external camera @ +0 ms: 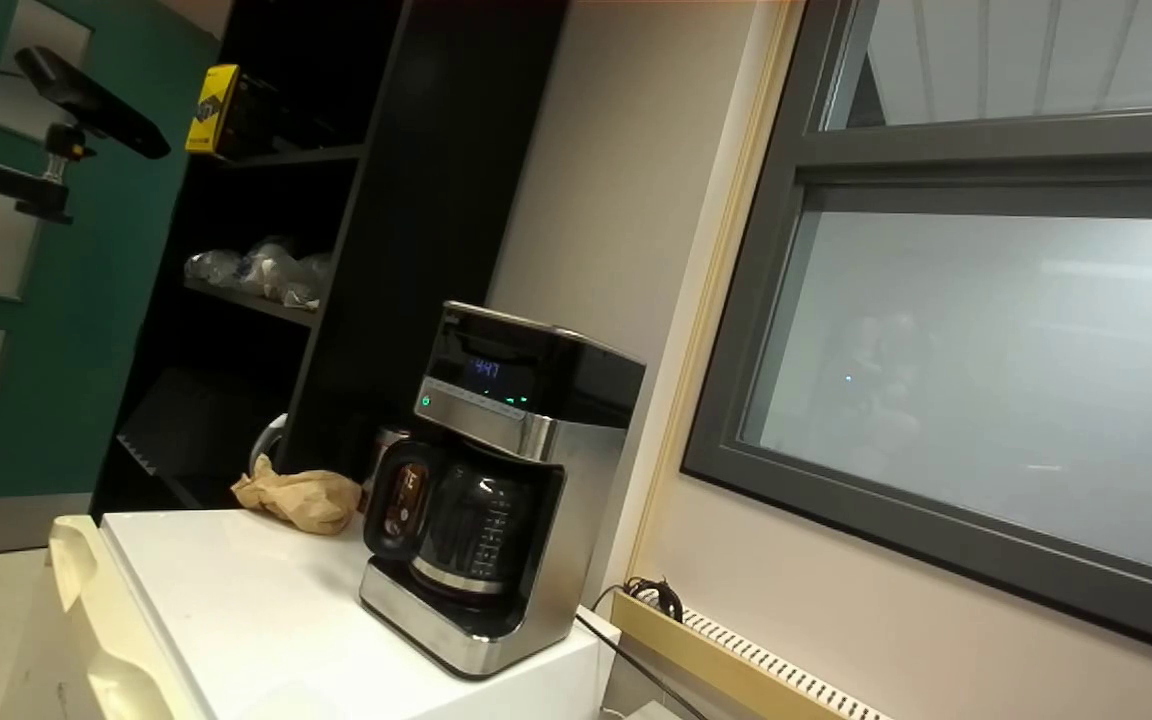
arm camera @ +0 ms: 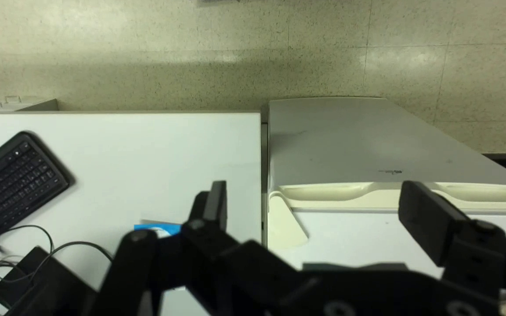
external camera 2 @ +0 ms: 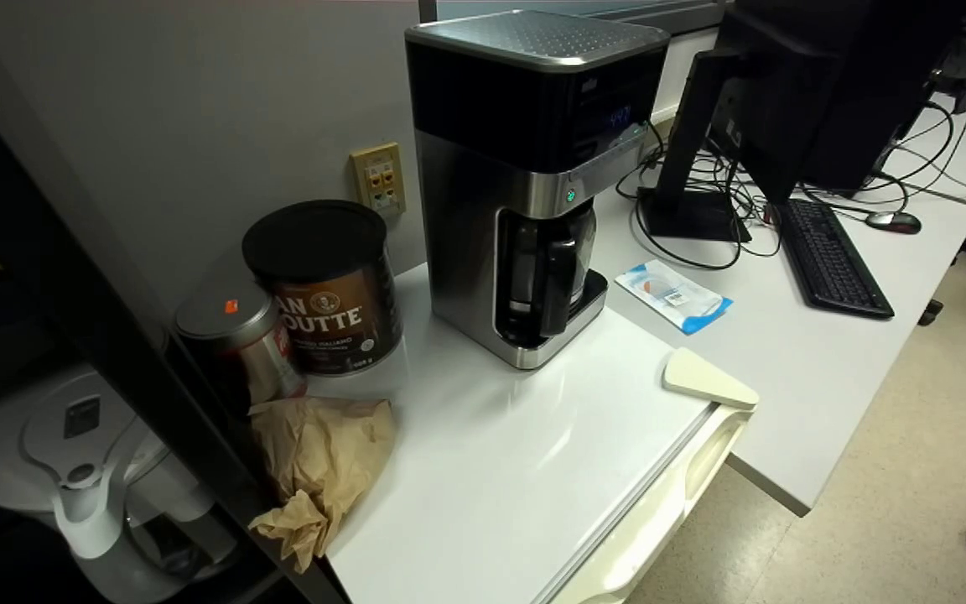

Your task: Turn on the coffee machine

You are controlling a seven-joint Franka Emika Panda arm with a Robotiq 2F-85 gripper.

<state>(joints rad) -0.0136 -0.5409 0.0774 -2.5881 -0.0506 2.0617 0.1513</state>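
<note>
The coffee machine (external camera: 586, 500) stands upright on a white cabinet top in both exterior views (external camera 2: 470, 218). It is black and silver, and its dark glass carafe (external camera: 476, 520) sits in place on the base. Its display (external camera: 486, 369) is lit and reads 4:47. A round button (external camera: 425, 401) glows green and also shows green in an exterior view (external camera 2: 570, 195). My gripper (arm camera: 314, 193) is open and empty in the wrist view, above the front part of the cabinet. The gripper is out of view in both exterior views, and the machine is out of the wrist view.
A paper bag (external camera 2: 324, 470), a coffee can (external camera 2: 332, 310) and a smaller tin (external camera 2: 261, 361) stand beside the machine. The adjoining desk holds a packet (external camera 2: 674, 295), a monitor (external camera 2: 751, 117), a keyboard (external camera 2: 835, 260) and loose cables. A black shelf (external camera: 436, 200) rises behind the cabinet.
</note>
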